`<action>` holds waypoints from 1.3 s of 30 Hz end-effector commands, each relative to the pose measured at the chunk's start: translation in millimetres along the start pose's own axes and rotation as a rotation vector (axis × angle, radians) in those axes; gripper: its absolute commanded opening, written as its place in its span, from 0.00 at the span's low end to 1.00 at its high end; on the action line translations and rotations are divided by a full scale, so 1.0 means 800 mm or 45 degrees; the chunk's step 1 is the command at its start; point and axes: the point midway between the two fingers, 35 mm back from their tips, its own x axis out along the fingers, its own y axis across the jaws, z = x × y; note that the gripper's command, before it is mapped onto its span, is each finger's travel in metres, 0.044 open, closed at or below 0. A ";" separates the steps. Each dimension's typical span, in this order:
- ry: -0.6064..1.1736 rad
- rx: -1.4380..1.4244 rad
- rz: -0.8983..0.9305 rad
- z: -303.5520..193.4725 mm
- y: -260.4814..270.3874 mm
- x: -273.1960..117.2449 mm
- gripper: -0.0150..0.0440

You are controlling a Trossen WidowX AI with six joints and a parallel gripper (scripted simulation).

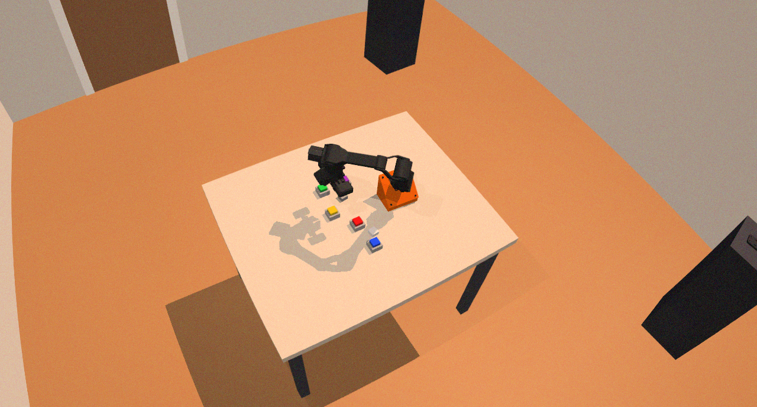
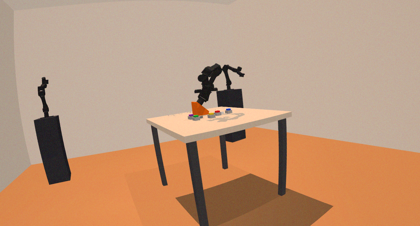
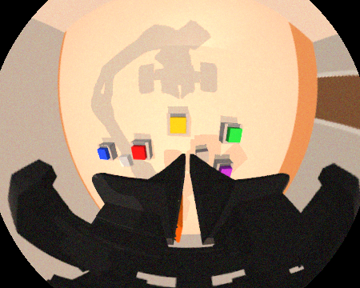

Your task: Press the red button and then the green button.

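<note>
The red button point(image 1: 357, 220) point(image 2: 217, 111) point(image 3: 139, 152) sits on its grey base, its cap standing up and nothing touching it. The green button point(image 1: 322, 188) point(image 2: 196, 116) point(image 3: 234, 134) also stands up on its grey base, at the right in the wrist view. My gripper point(image 3: 186, 157) is shut and empty. It hangs well above the table, with its tips between the red and green buttons in the wrist view. In the exterior view the fingertips cannot be told apart from the dark arm.
A yellow button point(image 1: 332, 210) point(image 3: 178, 125) stands between red and green. A purple button point(image 3: 226, 171) point(image 2: 191, 115) is beside green. A blue button point(image 1: 374, 242) point(image 3: 103, 153) is left of red in the wrist view. A white block point(image 1: 373, 231) point(image 3: 126, 160) lies between red and blue; a grey block point(image 3: 202, 151) lies near purple.
</note>
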 end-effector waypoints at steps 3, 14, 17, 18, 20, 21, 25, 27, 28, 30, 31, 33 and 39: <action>0.002 0.000 0.002 0.003 -0.117 0.010 0.29; 0.002 -0.002 0.005 0.000 -0.144 0.018 0.29; 0.001 -0.002 0.006 0.001 -0.144 0.064 0.29; 0.000 -0.003 0.007 0.001 -0.144 0.080 0.29; 0.000 -0.003 0.008 0.000 -0.143 0.092 0.29; 0.000 -0.003 0.008 0.000 -0.143 0.092 0.29; 0.000 -0.003 0.008 0.000 -0.143 0.092 0.29; 0.000 -0.003 0.008 0.000 -0.143 0.095 0.29; 0.000 -0.003 0.008 0.000 -0.143 0.097 0.29; 0.000 -0.003 0.008 0.000 -0.143 0.101 0.29; 0.000 -0.003 0.008 0.000 -0.143 0.103 0.29; 0.000 -0.003 0.008 0.000 -0.143 0.107 0.29; 0.000 -0.003 0.009 0.000 -0.143 0.119 0.29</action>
